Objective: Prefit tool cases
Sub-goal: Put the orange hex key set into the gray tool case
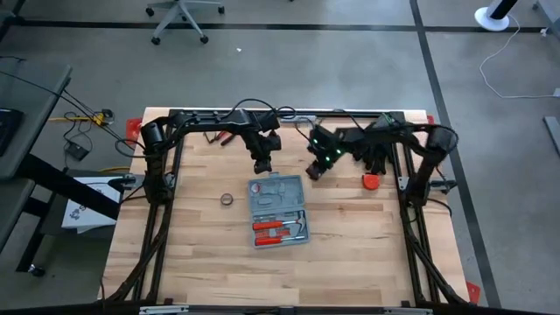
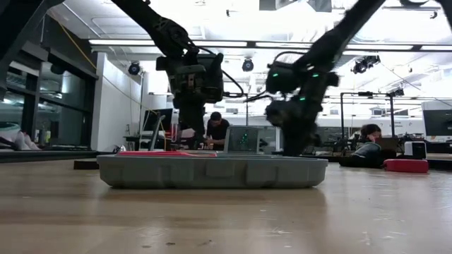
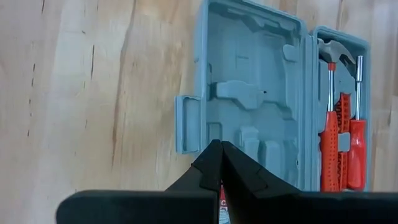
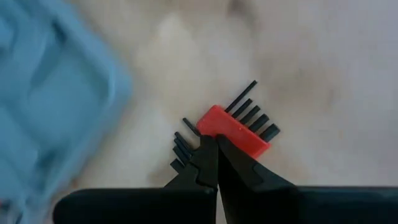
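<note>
Grey floor point(image 1: 350, 70), office chair point(image 1: 179, 16), bright ceiling lights point(image 2: 212, 44).

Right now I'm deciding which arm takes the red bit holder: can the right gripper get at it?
Yes. The right gripper, fingers shut, already holds the bit holder, beside the open case.
</note>
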Robot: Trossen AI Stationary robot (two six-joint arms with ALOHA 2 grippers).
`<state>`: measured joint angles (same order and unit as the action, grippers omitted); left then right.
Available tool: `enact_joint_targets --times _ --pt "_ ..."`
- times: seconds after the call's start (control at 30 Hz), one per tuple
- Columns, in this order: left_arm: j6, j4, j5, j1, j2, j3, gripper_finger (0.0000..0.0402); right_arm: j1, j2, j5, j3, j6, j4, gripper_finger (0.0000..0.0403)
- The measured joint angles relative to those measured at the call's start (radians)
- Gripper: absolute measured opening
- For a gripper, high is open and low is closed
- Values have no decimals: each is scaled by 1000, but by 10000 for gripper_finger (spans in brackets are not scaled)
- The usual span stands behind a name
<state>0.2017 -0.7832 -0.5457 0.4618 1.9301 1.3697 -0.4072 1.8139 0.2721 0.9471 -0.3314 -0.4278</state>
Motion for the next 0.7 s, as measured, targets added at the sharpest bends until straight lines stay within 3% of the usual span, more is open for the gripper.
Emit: enact_joint_targets --times 0.13,0.23,0.43,0.53,0.7 --pt "1 36 0 0 0 0 0 63 -140 -20 -157 -137 94 0" --pt "-5 94 0 -1 0 0 0 102 -268 -92 -257 -278 149 0" --pt "-88 326 0 -27 0 0 0 152 -510 -196 -361 -477 184 0" --pt "-121 432 -3 -51 3 9 0 186 -582 -213 -384 -535 156 0" --pt "-116 393 -36 -92 72 107 0 270 -593 -253 -432 -659 100 0"
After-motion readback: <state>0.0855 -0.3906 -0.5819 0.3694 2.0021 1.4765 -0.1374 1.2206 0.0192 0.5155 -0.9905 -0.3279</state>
